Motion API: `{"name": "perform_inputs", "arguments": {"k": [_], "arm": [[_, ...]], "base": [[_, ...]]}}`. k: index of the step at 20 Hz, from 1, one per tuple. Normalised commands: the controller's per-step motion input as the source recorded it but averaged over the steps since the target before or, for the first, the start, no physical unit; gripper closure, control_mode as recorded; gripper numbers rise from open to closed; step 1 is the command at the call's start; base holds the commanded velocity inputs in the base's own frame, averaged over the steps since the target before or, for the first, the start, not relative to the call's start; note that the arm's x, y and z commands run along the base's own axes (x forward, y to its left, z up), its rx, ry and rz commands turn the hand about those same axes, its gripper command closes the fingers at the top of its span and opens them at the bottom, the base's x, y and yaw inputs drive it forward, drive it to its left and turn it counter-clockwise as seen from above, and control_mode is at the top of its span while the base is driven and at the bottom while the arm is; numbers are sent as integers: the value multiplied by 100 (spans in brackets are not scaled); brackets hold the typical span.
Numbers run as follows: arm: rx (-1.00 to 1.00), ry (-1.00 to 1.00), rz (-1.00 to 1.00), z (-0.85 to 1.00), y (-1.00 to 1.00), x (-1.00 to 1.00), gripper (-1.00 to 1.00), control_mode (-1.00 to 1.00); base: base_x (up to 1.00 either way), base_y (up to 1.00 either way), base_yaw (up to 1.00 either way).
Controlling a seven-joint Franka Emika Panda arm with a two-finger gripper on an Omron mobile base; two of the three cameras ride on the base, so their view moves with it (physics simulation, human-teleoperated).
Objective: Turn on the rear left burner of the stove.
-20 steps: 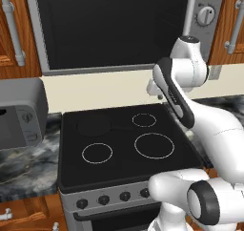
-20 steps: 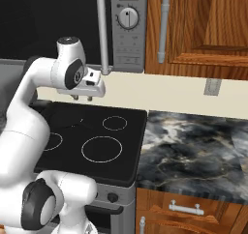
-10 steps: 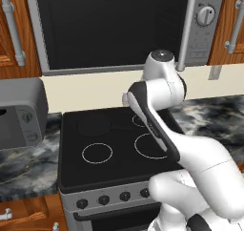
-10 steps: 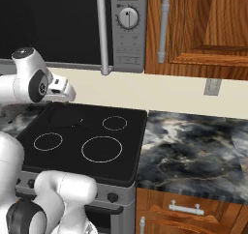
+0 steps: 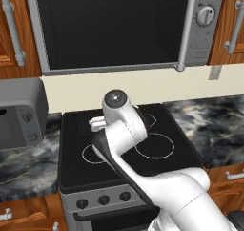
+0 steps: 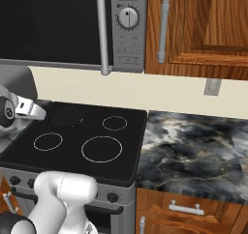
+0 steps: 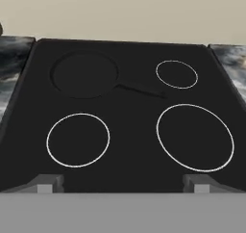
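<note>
The stove [image 5: 76, 170] is a black glass cooktop with a grey front panel and small black knobs [image 5: 103, 200]. On its rear left burner [image 7: 84, 74] sits a flat dark pan with its handle to the right, also visible in the right base view. My gripper [image 7: 121, 186] is open with nothing between its fingertips [image 7: 45, 184]. It hovers above the stove's front left part and looks down and back across the glass. From the base cameras, the gripper [image 6: 38, 112] sits over the cooktop's left side, and the arm hides much of the stove's middle around the gripper [image 5: 96, 125].
Three white rings mark the other burners: small rear right [image 7: 176, 74], large front right [image 7: 195, 136], medium front left [image 7: 78, 139]. A grey appliance [image 5: 21, 113] stands on the left counter. A microwave [image 5: 114, 27] hangs above; marble counter [image 6: 193, 151] extends right.
The arm has swung left across the stove, carrying the hand from the rear right side to the left side. The base views themselves have not shifted.
</note>
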Motion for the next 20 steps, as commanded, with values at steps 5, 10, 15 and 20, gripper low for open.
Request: {"name": "perform_inputs", "arguments": {"k": [5,10,15,20], "arm": [[0,-1,-3,-22,36,0,-100,-100],[-2,-12,0,-36,39,-1,-100,-100],[0,-28,0,-60,48,0,-100,-100],[1,-43,0,-58,13,-8,-100,-100]], "base": [[0,0,0],[0,0,0],[0,0,0],[0,0,0]]}}
